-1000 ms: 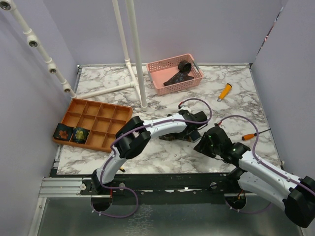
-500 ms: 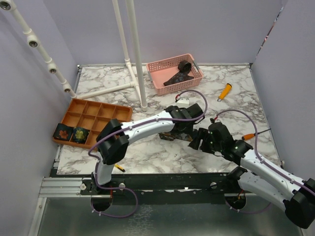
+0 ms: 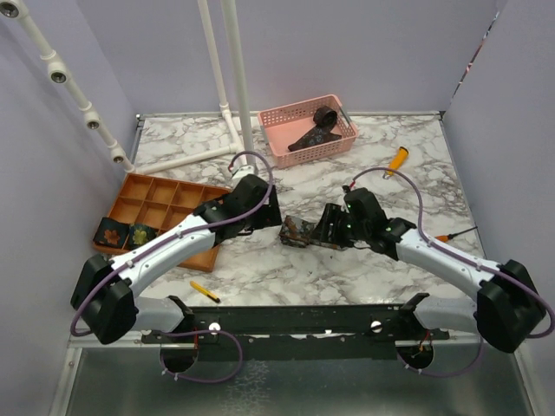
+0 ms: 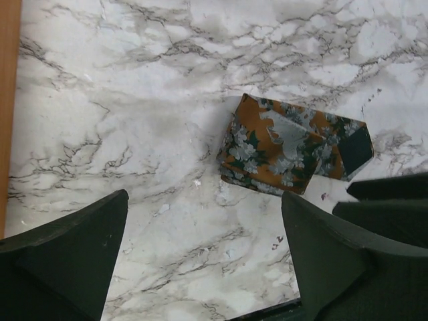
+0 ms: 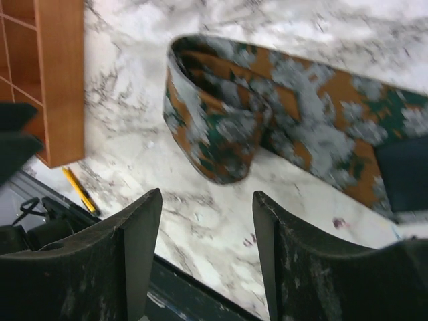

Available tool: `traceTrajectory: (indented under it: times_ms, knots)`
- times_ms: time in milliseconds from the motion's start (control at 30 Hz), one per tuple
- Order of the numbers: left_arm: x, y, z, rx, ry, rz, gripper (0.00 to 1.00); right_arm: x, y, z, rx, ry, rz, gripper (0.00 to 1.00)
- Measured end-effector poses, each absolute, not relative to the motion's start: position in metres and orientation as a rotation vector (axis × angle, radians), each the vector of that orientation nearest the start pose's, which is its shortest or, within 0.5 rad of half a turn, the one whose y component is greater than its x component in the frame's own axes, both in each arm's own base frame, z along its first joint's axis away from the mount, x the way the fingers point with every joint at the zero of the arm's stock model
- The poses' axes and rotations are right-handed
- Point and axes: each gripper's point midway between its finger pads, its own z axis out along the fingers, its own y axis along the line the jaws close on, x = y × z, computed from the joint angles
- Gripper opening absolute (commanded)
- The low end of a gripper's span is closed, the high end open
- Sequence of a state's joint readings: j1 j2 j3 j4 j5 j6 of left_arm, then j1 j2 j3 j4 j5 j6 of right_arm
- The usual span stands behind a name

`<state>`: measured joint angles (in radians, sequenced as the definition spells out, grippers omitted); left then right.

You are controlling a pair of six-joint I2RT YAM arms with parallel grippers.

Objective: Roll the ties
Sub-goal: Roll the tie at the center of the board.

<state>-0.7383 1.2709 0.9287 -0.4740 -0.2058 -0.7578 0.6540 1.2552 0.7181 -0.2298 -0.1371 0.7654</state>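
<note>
Off the tie [image 4: 274, 150] now, left end effector [image 4: 206, 197].

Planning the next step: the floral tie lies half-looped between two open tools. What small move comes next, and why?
Probably ease the right tool onto the tie at its loop and close: it hangs open just short, nothing held.

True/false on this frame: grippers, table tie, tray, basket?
1. Left gripper is open and empty. True.
2. The tie on the table is fully coiled. False: only one end is looped over; the rest lies flat.
3. Two rolled ties sit in the orange tray. True.
4. The pink basket is empty. False: a dark tie lies in it.
5. Right gripper is clamped on that tie. False: its jaws are open, the tie ahead of them.
</note>
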Motion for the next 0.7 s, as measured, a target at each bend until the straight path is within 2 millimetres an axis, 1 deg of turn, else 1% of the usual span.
traceTrajectory:
  times_ms: [67, 133, 233, 333, 533, 600, 700]
  knots:
    - [0.255, -0.223, 0.13, -0.114, 2.413, -0.529, 0.92, 0.247, 0.257, 0.101, 0.061, 2.497, 0.821, 0.56]
    - [0.25, -0.228, 0.125, -0.081, 2.42, -0.578, 0.89, 0.257, 0.266, 0.099, 0.06, 2.507, 0.814, 0.53]
    - [0.244, -0.235, 0.121, -0.025, 2.428, -0.639, 0.88, 0.267, 0.27, 0.084, 0.076, 2.544, 0.763, 0.51]
    - [0.24, -0.242, 0.121, 0.031, 2.426, -0.691, 0.88, 0.266, 0.262, 0.066, 0.099, 2.587, 0.69, 0.49]
    - [0.239, -0.25, 0.123, 0.117, 2.407, -0.746, 0.9, 0.26, 0.24, 0.041, 0.151, 2.627, 0.582, 0.48]
    - [0.239, -0.253, 0.121, 0.142, 2.406, -0.752, 0.9, 0.258, 0.233, 0.035, 0.164, 2.639, 0.561, 0.48]
    - [0.24, -0.256, 0.112, 0.182, 2.428, -0.747, 0.9, 0.259, 0.228, 0.032, 0.181, 2.64, 0.55, 0.48]
